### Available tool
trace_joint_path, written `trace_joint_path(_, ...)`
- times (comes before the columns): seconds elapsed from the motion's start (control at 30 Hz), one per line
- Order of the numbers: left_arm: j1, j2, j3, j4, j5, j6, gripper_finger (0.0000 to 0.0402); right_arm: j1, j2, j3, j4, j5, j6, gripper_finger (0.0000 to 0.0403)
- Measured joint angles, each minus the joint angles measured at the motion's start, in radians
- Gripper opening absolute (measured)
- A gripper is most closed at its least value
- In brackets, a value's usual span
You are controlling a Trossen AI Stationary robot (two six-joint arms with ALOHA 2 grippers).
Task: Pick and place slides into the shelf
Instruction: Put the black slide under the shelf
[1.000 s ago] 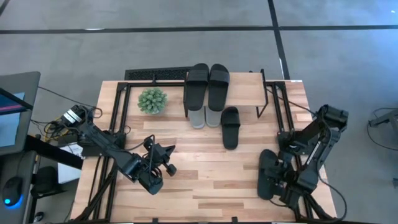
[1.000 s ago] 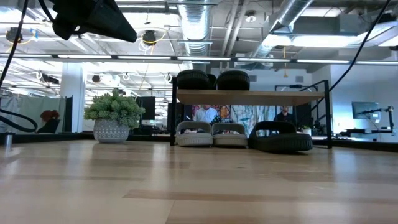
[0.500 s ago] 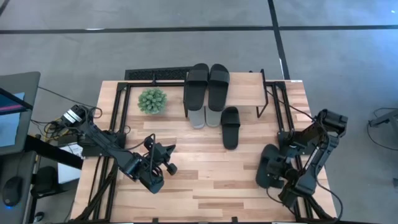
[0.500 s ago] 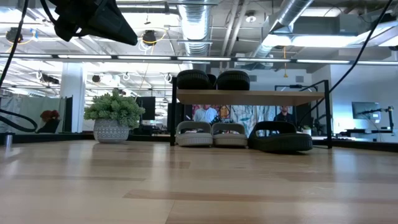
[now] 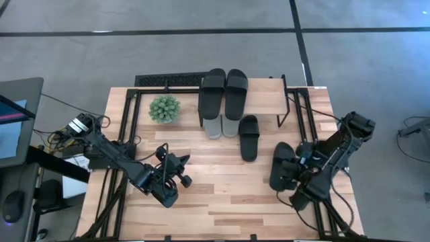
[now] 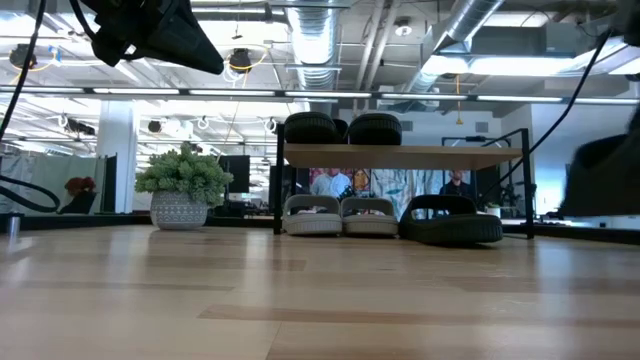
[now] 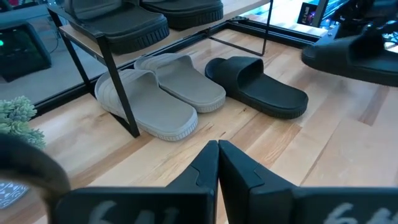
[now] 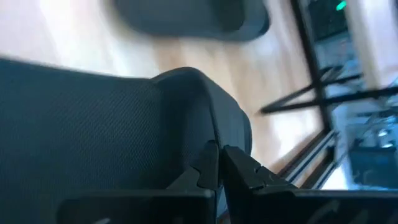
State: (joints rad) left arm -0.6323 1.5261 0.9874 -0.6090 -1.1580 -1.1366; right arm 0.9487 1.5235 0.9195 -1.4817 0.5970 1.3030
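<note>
My right gripper is shut on a black slide, which hangs over the table's right part; the left wrist view shows that slide clear of the wood. Another black slide lies sole down in front of the shelf. Two black slides rest on the shelf's top board. A grey pair stands under it on the tabletop. My left gripper is shut and holds nothing, above the table's near left part. My right gripper pinches a thin curved edge of the black slide between its two shut fingers; it looks like the strap's edge, on the slide's right side. The slide is lifted clear of the table and lies roughly level, its length running near to far.
A potted plant stands on the table left of the shelf. The shelf's black legs frame the grey pair. The right part of the top board is bare. People show in the room behind the shelf.
My right gripper has carried the black slide up from the near right corner, toward the far edge and a little to the left, nearer the shelf. A dark shape has come into the low view at its right side.
</note>
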Motion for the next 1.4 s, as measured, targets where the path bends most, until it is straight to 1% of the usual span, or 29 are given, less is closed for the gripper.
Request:
trace_joint_path(0.1,-0.001,0.0,0.0,0.0,0.0,0.0,0.0,-0.056,-0.002,-0.003,0.009,0.055,-0.069,0.0001)
trace_joint_path(0.17,-0.001,0.0,0.0,0.001,0.0,0.0,0.0,-0.093,-0.005,-0.016,0.038,0.072,-0.119,0.0001)
trace_joint_path(0.37,-0.002,0.0,0.0,0.001,-0.001,0.0,0.0,-0.18,-0.034,-0.074,0.197,0.088,-0.255,0.0)
trace_joint_path(0.5,-0.005,0.0,0.0,0.001,0.0,0.0,0.0,-0.228,-0.058,-0.101,0.235,0.088,-0.309,0.0)
trace_joint_path(0.7,-0.006,0.0,0.0,-0.002,-0.001,0.011,0.0,-0.302,-0.158,-0.165,0.35,0.085,-0.416,0.0)
trace_joint_path(0.8,-0.006,0.0,0.0,-0.002,0.0,0.015,0.0,-0.339,-0.21,-0.189,0.368,0.085,-0.431,0.0)
trace_joint_path(0.87,-0.006,0.0,0.0,-0.002,0.0,0.016,0.0,-0.362,-0.25,-0.204,0.388,0.083,-0.473,0.0)
trace_joint_path(1.03,-0.006,0.0,0.0,-0.002,0.0,0.018,0.0,-0.437,-0.334,-0.242,0.471,0.03,-0.6,0.0)
trace_joint_path(1.17,-0.006,0.0,0.0,-0.002,0.0,0.018,0.0,-0.501,-0.386,-0.265,0.504,-0.005,-0.673,0.0)
trace_joint_path(1.33,-0.006,0.0,0.0,-0.002,0.0,0.018,0.0,-0.578,-0.441,-0.308,0.61,-0.109,-0.772,0.0)
trace_joint_path(1.4,-0.006,0.0,0.0,-0.002,0.0,0.018,0.0,-0.598,-0.448,-0.313,0.619,-0.124,-0.785,0.0)
